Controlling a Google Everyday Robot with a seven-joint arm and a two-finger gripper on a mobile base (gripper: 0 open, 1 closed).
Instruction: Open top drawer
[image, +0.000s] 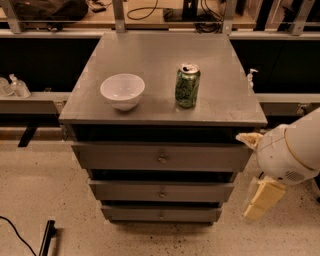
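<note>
Gripper (262, 199) hangs low off the cabinet's (150, 50) right side; its fingers are apart. Top drawer (125, 158) lies just left of it, knob (162, 159) well apart, untouched. Can (187, 85) and bowl (122, 91) stand up-left.

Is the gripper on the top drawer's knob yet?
Apart. The camera view shows the gripper low at the right, beyond the right end of the top drawer, with bare drawer front between it and the knob.

Gripper (254, 174) at lower right, fingers (263, 199) apart
</note>
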